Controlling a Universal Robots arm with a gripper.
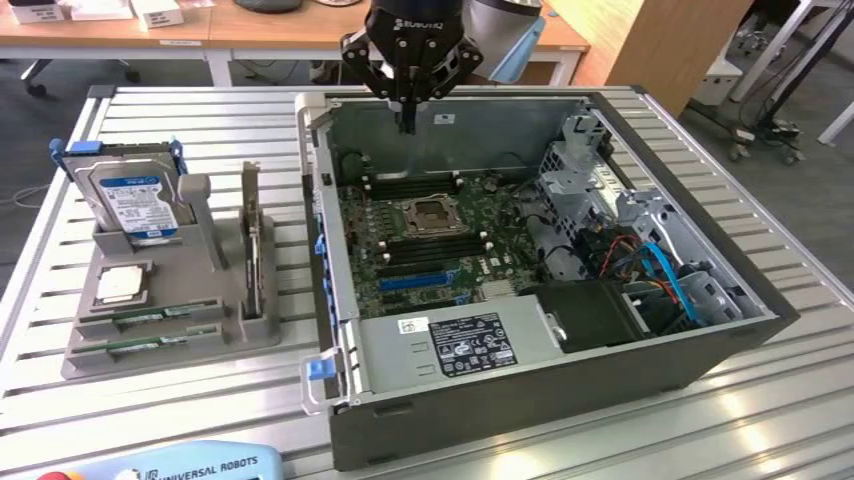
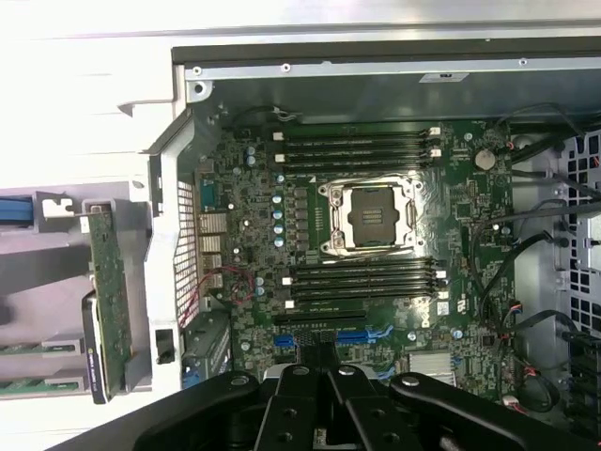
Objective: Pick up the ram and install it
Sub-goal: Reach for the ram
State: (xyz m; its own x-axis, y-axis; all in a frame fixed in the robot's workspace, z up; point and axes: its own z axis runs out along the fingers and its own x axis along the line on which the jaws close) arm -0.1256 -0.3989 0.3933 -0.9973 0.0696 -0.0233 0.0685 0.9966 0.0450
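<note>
Two ram sticks, thin green boards, lie in the front slots of a grey holder [image 1: 254,325] at the exterior view's left: one ram stick [image 1: 150,316] and a second [image 1: 140,346] in front of it. In the wrist view their ends [image 2: 21,349] peek in at the edge. My gripper [image 1: 404,126] hangs over the back of the open computer case [image 1: 534,400], far from the holder, shut with nothing between its fingers. The wrist view looks past the shut gripper [image 2: 319,362] onto the motherboard [image 2: 470,216], with black memory slots [image 2: 362,150] on both sides of the bare processor socket [image 2: 368,216].
The holder also carries an upright hard drive [image 1: 130,195], a square silver processor chip [image 1: 120,285] and an upright expansion card [image 1: 250,225]. Inside the case are a power supply [image 1: 454,345], a drive cage [image 1: 581,170] and cables [image 1: 667,275]. A teach pendant [image 1: 187,465] lies at the front edge.
</note>
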